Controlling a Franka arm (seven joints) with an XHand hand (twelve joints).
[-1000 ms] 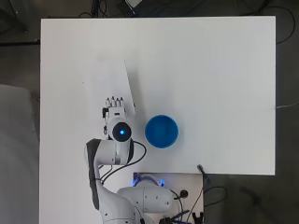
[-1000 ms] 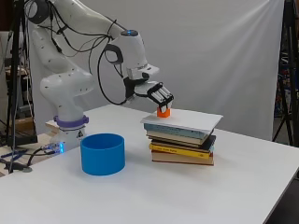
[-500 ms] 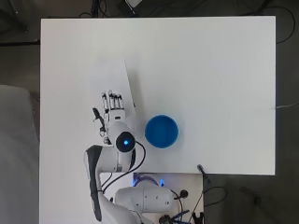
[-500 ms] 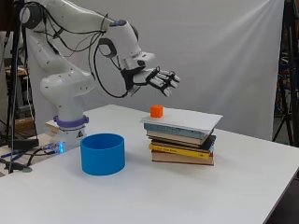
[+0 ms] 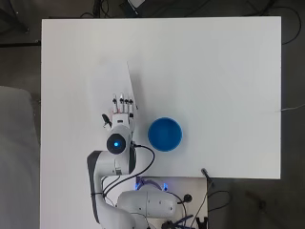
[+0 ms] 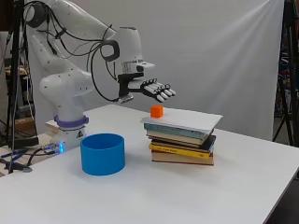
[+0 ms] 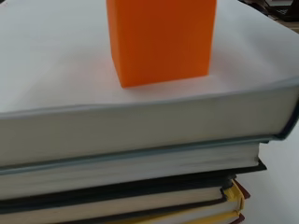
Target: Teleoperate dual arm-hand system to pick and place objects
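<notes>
Your hand (image 6: 148, 89) hovers above the orange cube (image 6: 157, 111), fingers (image 6: 163, 93) spread and empty; the cube sits near the book stack (image 6: 182, 138) edge, so a careless descent could knock it off.

From my station the orange cube (image 7: 161, 39) looks like smooth, matt plastic, resting on the top book's (image 7: 140, 112) matt white cover. Beneath that cover I see paper page edges and worn, darker bindings. The blue bowl (image 6: 103, 153) beside the stack reads as smooth plastic with a slight sheen. The desk (image 6: 187, 196) is matt white.
</notes>
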